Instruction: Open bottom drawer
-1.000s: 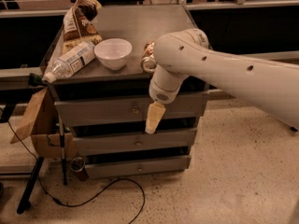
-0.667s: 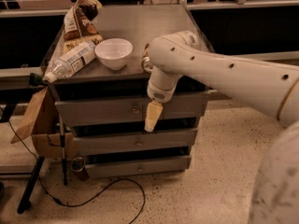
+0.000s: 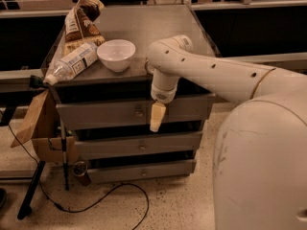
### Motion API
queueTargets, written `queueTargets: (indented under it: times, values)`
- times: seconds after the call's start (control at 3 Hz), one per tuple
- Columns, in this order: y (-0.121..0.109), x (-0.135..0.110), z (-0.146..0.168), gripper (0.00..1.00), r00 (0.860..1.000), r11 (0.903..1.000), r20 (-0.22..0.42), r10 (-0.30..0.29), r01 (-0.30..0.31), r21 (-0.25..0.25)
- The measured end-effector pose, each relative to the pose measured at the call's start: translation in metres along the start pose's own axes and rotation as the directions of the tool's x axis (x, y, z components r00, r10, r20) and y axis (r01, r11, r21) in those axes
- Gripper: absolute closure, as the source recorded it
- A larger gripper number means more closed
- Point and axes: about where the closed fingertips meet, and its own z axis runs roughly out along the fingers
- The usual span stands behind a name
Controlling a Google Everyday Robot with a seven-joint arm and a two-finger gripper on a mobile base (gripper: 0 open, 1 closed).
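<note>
Cream-coloured gripper (image 3: 157, 117), its opening impossible to tell, hangs at frame centre and should be lowered to the handle (image 3: 142, 172) of the bottom drawer (image 3: 168, 168).

Pincer (image 3: 155, 124) before top drawer (image 3: 105, 114), bottom drawer (image 3: 144, 170) below, bowl (image 3: 116, 54) on cabinet top (image 3: 158, 28)

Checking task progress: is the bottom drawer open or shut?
Shut: the bottom drawer front sits flush, not pulled out. The gripper hangs in front of the top drawer.
</note>
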Motion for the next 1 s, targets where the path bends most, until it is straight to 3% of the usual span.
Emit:
queueTargets:
  times: [1.0]
  values:
    - [-0.0038,0.0079,0.0100,0.71,1.000,0.9998,-0.024,0.008,-0.009,-0.021]
